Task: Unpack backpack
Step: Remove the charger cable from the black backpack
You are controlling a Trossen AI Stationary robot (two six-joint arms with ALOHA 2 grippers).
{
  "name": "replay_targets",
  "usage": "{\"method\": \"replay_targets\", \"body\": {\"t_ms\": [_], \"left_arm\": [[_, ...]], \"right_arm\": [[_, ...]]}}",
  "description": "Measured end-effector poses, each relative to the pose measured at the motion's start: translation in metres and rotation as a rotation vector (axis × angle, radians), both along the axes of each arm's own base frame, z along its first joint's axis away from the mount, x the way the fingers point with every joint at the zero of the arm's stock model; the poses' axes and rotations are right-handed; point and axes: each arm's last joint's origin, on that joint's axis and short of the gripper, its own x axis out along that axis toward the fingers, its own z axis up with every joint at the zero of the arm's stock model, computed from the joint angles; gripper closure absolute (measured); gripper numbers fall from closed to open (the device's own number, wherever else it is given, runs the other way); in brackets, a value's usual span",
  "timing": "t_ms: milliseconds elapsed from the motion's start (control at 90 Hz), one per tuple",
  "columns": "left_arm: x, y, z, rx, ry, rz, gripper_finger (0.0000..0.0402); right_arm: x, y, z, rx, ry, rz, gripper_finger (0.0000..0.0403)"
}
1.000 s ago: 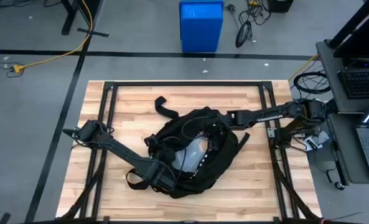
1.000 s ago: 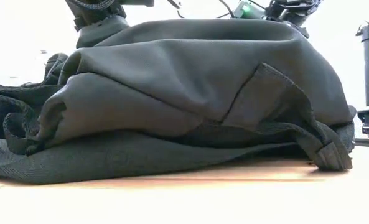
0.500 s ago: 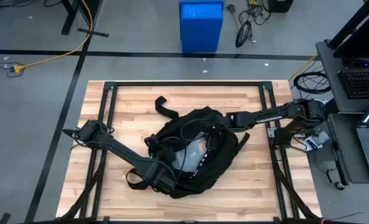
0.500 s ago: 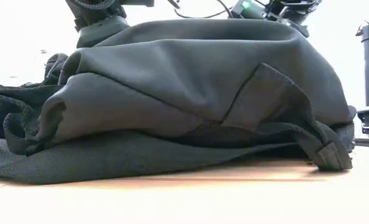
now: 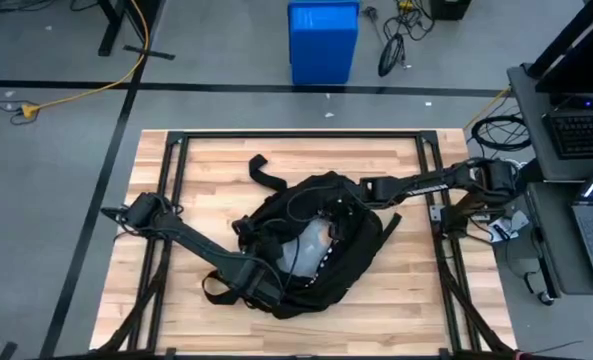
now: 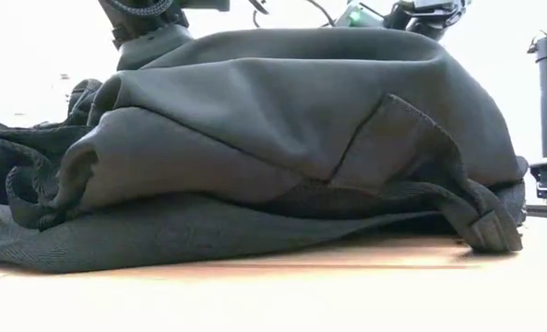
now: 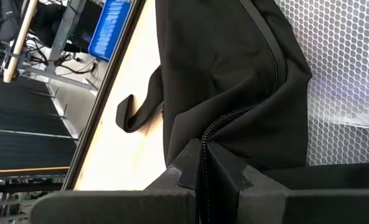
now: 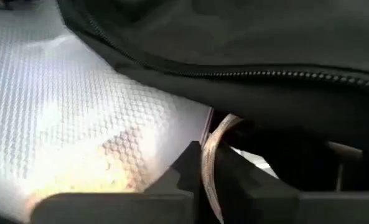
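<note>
Right pincer (image 5: 348, 207) reached farther into one backpack (image 5: 361, 250); left pincer (image 5: 276, 290) grips its zipper edge.

- The high view looks straight down from well above, taking in the whole wooden table (image 5: 176, 200) and the floor around it; the blue bin (image 5: 323, 40) lies off the table at 12 o'clock.
- The low view sits at table-top height, facing level across the boards, so near the backpack (image 6: 273, 148) that the fabric fills nearly all of it.
- The left wrist view looks along the backpack's zipper (image 7: 234, 118) from close by, with the blue bin far off at 11 o'clock.
- The right wrist view is pressed close inside the bag's opening, facing white mesh lining (image 8: 78, 112).
- All four views share the backpack.
</note>
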Motion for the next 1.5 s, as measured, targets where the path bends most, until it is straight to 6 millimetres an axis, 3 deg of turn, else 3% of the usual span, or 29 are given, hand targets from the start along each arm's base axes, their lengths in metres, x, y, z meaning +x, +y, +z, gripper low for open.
{"method": "replay_targets", "body": {"t_ms": [122,411,922,1178,1500], "left_arm": [[0.000,0.000,0.000,0.000,0.000,0.000,0.0394],[0.000,0.000,0.000,0.000,0.000,0.000,0.0394],[0.000,0.000,0.000,0.000,0.000,0.000,0.0394],[0.000,0.000,0.000,0.000,0.000,0.001,0.0394],[0.000,0.000,0.000,0.000,0.000,0.001,0.0394]], "right_arm": [[-0.001,0.004,0.012,0.029,-0.022,0.026,0.0392],[-0.003,0.036,0.042,0.040,-0.047,0.141,0.0400],[-0.007,0.108,0.094,0.040,0.002,0.341,0.0402],[-0.024,0.143,0.129,-0.194,0.017,0.271,0.0403],[-0.044,0.180,0.175,-0.417,-0.177,0.150,0.0403]]}}
